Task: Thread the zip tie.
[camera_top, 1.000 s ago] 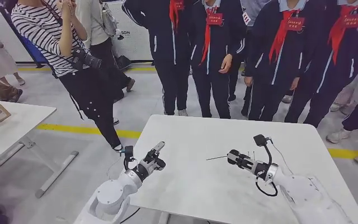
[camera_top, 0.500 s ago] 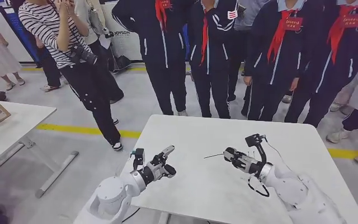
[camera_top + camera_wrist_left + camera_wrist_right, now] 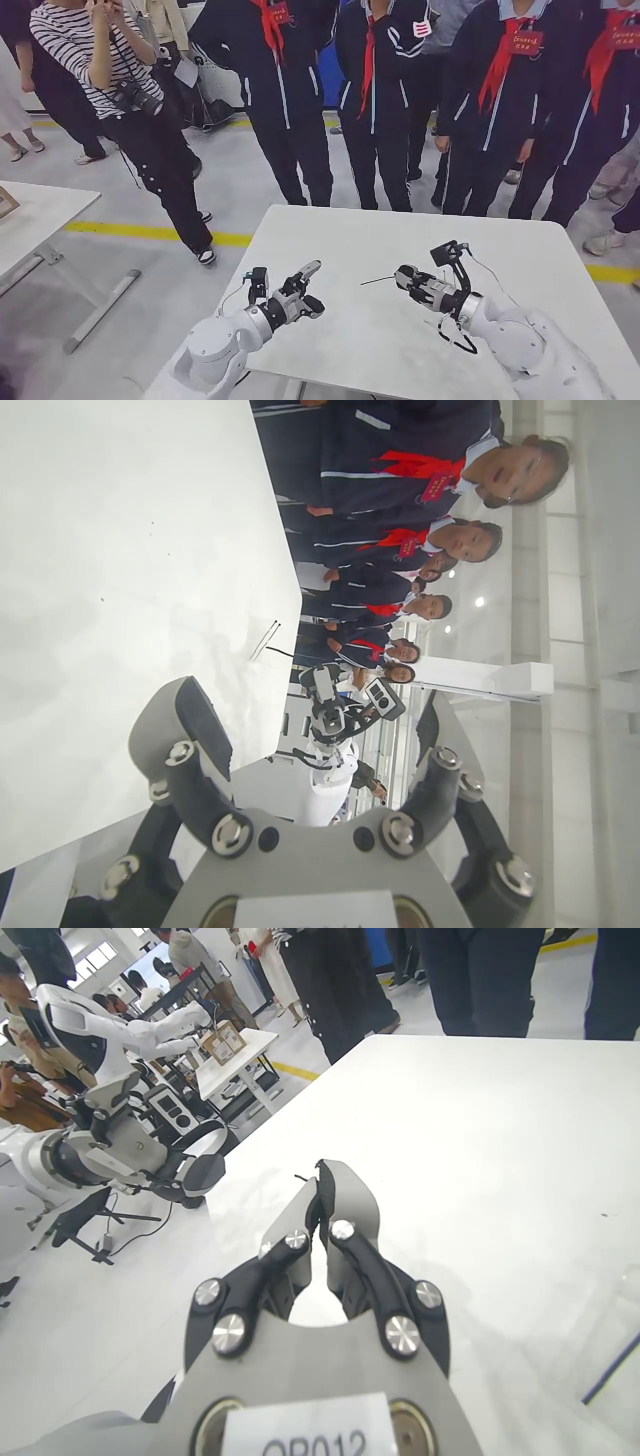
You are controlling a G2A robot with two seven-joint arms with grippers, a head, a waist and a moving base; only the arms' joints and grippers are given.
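Observation:
A thin black zip tie (image 3: 376, 280) sticks out sideways from my right gripper (image 3: 401, 277), which is shut on it well above the white table (image 3: 350, 235). In the right wrist view the fingertips (image 3: 325, 1188) press together, with just a short black end of the tie (image 3: 301, 1176) showing past them. My left gripper (image 3: 312, 288) hangs open with nothing between its fingers over the table's near left part, a short gap from the tie's free end. From the left wrist view the open left gripper (image 3: 320, 715) faces the right gripper (image 3: 320, 685) and the held tie (image 3: 279, 651).
Two spare zip ties (image 3: 265, 640) lie on the table beyond the held one. Several people stand close along the table's far edge. A second white table (image 3: 30, 215) stands at the far left. A black cable (image 3: 607, 1373) lies near the right arm.
Both arms have drawn closer together: the left gripper moved right, the right gripper with the tie shifted slightly left. Both kept their states.

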